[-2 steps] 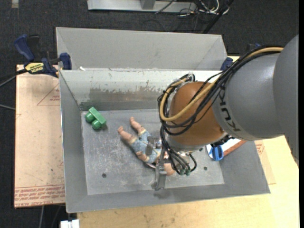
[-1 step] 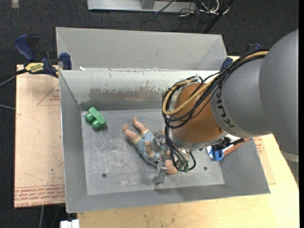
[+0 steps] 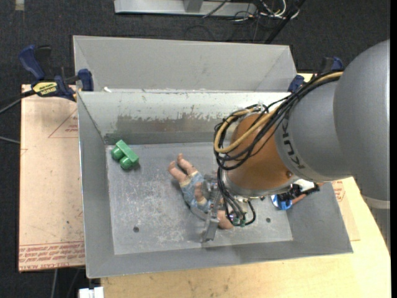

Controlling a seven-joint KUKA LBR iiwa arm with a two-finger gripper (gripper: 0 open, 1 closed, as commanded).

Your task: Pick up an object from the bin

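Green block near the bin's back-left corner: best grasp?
Take the green block from straight above, closing across its narrow width. It seems to lie flat and slantwise on the bin floor, with bare floor along both long sides. The left wall is close, so a side approach looks cramped.

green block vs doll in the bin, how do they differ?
Colour: the block is plain green; the doll is flesh-toned with pale blue clothing. Size: the doll is longer than the block. Place: the block sits alone at the far left of the bin; the doll lies mid-bin, its lower end by the hand. Both lie on the bin floor.
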